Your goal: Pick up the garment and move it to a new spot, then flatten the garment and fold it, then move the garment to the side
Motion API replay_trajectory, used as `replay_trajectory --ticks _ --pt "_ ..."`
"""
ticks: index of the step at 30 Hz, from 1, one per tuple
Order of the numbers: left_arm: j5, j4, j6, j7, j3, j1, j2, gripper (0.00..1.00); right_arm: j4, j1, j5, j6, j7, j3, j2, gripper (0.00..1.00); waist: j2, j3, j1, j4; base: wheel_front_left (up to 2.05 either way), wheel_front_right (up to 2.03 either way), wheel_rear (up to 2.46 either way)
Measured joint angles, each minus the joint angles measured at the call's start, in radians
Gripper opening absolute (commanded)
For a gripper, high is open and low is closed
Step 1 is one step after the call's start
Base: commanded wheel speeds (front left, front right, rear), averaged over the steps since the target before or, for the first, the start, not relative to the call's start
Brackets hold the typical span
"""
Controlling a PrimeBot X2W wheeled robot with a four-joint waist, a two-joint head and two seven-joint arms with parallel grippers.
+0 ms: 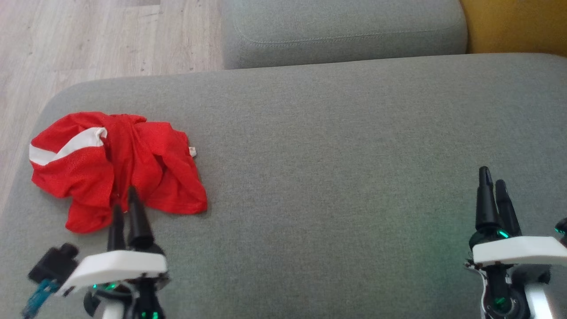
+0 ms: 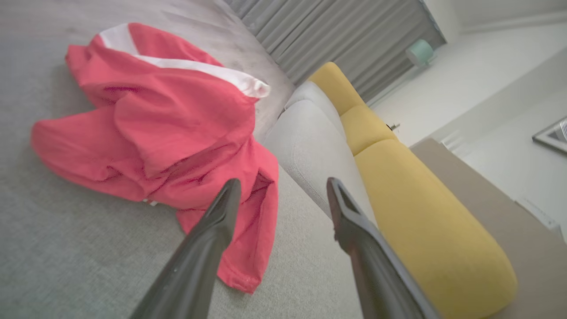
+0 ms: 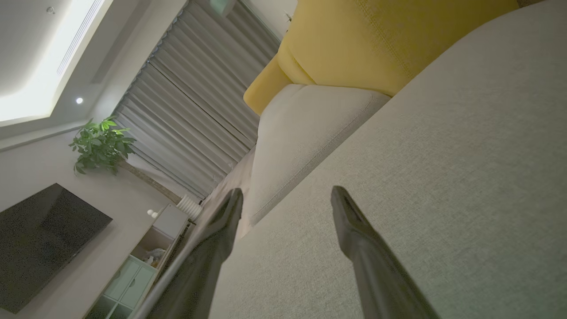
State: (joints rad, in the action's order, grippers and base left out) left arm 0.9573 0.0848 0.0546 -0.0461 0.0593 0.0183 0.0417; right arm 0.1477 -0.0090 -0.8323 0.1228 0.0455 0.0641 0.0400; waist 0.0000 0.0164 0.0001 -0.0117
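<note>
Your left tool [image 1: 125,199], fingers spread, hangs at the near edge of the crumpled red garment [image 1: 88,164] on the sofa [image 1: 332,155]. Your right tool [image 1: 492,176], likewise spread, sits well apart.

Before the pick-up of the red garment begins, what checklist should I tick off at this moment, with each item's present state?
1. The left gripper is open: ok, fingers spread.
2. The right gripper is open and holds nothing: ok, it is over bare cushion.
3. The garment lies just ahead of the left gripper: ok.
4. Whether the left gripper touches the fabric: cannot tell.
5. Bare cushion for a new spot: ok, its middle is bare.
6. The garment is flat: not ok, it is crumpled in a heap.
</note>
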Motion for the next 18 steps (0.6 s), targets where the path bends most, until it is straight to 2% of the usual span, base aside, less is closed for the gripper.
replay_trajectory --ticks 4,8,18 --pt "-0.117 -0.002 0.014 -0.010 0.053 0.005 0.002 1.00 -0.016 0.000 0.075 0.000 0.011 -0.010 0.000 1.00 0.0000 0.001 0.0000 -0.001 0.00 0.00 0.00" --pt "-0.210 0.000 0.049 -0.022 0.127 0.023 0.024 1.00 -0.032 0.000 0.143 0.000 0.025 -0.021 0.000 1.00 0.0000 0.001 0.0000 -0.001 0.00 0.00 0.00" --pt "-0.351 0.030 0.151 -0.051 0.274 0.054 0.090 1.00 -0.043 0.000 0.316 0.000 0.052 -0.056 0.000 1.00 0.0000 0.000 0.0000 -0.005 0.00 0.00 0.00"
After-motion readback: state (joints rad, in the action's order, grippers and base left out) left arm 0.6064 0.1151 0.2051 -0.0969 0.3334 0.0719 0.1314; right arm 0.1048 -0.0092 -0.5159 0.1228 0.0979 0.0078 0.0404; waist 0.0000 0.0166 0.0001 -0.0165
